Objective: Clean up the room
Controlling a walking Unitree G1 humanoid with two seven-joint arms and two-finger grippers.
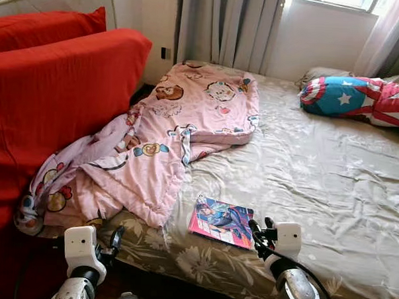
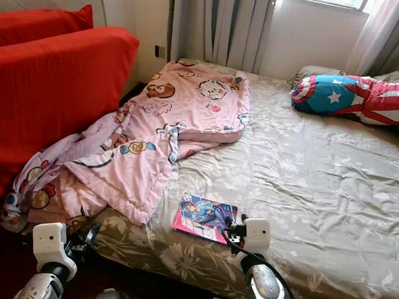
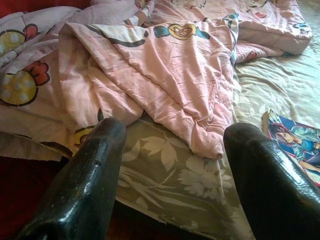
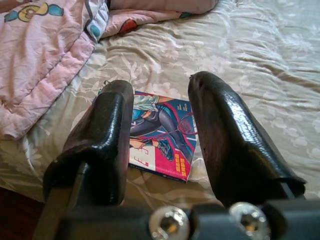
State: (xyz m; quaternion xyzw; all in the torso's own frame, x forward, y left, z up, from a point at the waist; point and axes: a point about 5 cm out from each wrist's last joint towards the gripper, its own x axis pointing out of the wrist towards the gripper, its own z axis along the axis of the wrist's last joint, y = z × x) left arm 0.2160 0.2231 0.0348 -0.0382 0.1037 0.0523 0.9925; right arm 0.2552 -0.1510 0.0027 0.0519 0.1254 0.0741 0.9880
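Observation:
A pink-edged comic book (image 1: 223,221) lies flat on the bed near its front edge; it also shows between the fingers in the right wrist view (image 4: 162,137). My right gripper (image 1: 257,230) hovers open just at the book's near right corner, nothing held. A crumpled pink cartoon blanket (image 1: 167,131) spreads over the bed's left side and hangs off the front left corner. My left gripper (image 1: 116,240) is open above the bed's front edge, pointing at the blanket's hanging fold (image 3: 165,85).
The bed (image 1: 330,182) has a grey-green floral sheet. A star-and-stripes pillow (image 1: 361,97) lies at the far right by the curtains (image 1: 224,28). A red sofa (image 1: 49,96) stands close along the left. Dark floor (image 1: 153,290) runs below the bed edge.

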